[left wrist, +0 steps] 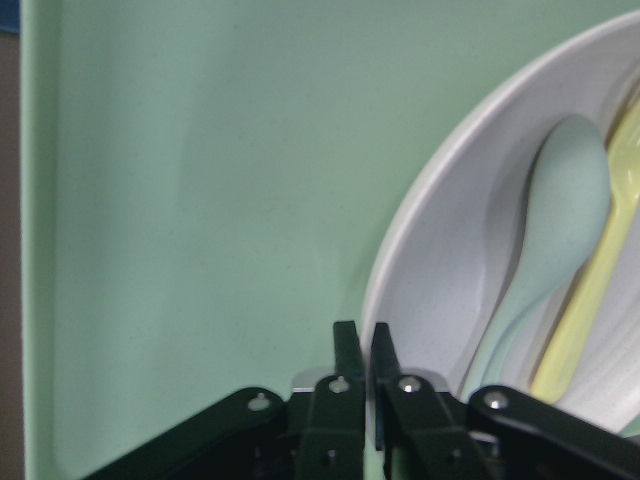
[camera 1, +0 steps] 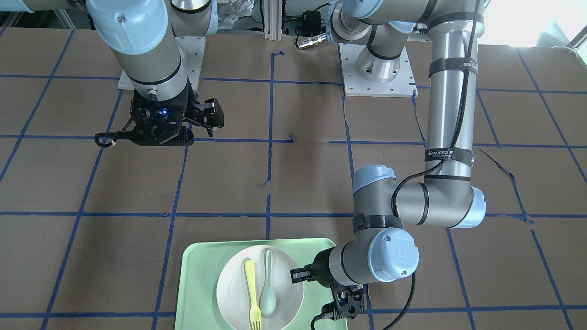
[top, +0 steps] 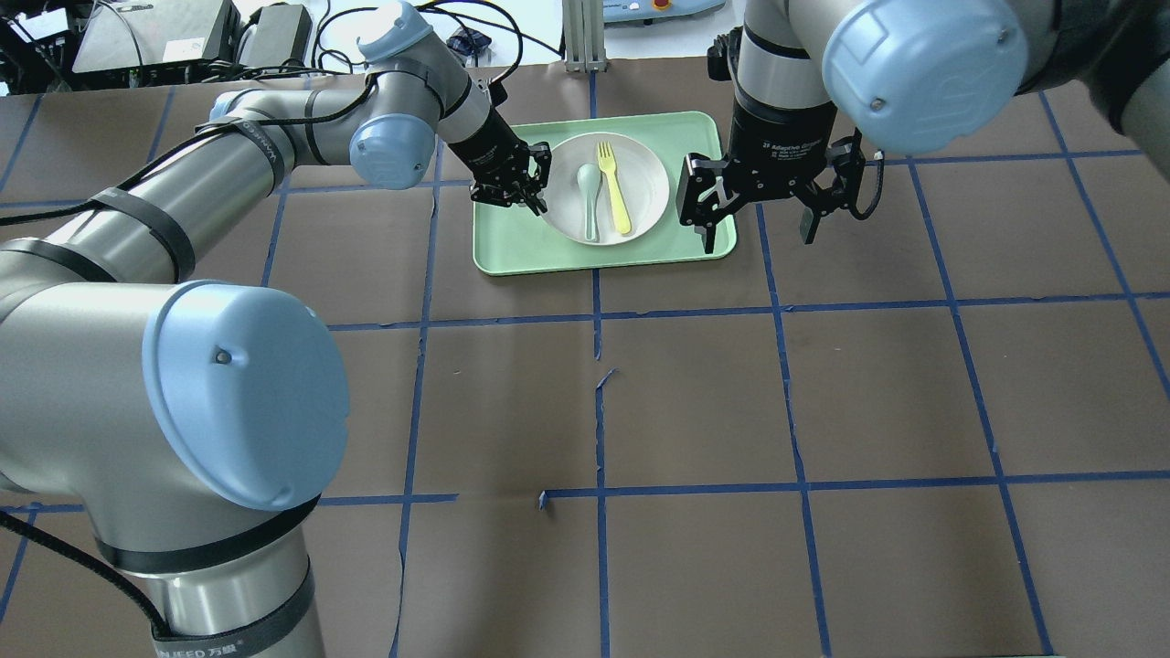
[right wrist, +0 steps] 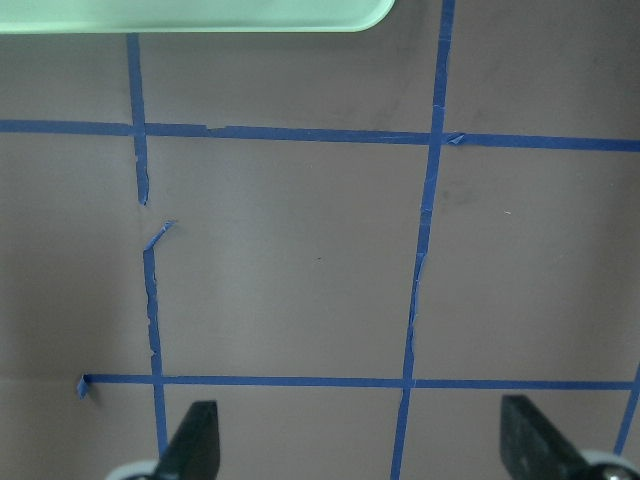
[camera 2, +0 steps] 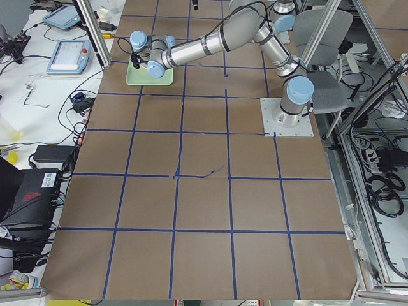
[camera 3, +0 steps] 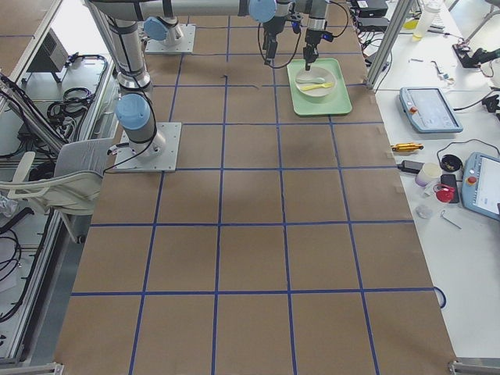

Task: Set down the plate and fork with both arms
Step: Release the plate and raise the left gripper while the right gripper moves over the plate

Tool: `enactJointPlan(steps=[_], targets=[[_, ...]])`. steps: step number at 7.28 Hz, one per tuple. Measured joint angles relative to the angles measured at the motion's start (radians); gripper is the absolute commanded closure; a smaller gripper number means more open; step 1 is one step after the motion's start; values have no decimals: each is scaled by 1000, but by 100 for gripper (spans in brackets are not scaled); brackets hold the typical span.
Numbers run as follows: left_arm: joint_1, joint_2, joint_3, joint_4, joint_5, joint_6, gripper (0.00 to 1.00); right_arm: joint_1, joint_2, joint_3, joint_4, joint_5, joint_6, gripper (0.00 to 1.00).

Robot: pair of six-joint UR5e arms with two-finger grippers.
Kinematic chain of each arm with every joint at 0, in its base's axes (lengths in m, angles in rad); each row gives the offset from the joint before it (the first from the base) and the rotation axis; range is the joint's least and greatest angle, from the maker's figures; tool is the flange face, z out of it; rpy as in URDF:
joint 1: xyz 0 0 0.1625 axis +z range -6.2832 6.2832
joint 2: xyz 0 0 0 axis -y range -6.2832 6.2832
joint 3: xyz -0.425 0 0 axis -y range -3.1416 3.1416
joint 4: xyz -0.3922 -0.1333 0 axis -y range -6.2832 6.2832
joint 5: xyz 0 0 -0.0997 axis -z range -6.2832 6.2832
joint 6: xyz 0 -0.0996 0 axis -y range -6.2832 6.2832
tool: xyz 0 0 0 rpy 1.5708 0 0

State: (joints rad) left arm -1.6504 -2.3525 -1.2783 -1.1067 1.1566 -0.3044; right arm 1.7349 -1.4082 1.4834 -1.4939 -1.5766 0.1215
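Plate [top: 647, 174] on green tray [top: 512, 251], pale yellow fork [top: 614, 187] and grey-green spoon [top: 590, 196] side by side in it, left claw [top: 523, 194] clenched on plate's rim, right claw [top: 759, 242] spread wide above worktop [top: 695, 402] beside tray

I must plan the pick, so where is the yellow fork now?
In the overhead view the fork lies in the plate on the green tray, just right of the spoon, tines pointing away from the robot.
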Motion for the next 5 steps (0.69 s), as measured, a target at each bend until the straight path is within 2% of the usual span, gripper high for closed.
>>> enactJointPlan(steps=[2,3,5], targets=[[-1,23,-60,84,0,3,0,0,8,-1,-24,-2,-16,0],[2,52,-73,77,8,3,0,0,32,-5,-72,-3,-24,0],[10,128,-81,-39,56,4,0,0,115,-29,-262,-3,-20,0]])
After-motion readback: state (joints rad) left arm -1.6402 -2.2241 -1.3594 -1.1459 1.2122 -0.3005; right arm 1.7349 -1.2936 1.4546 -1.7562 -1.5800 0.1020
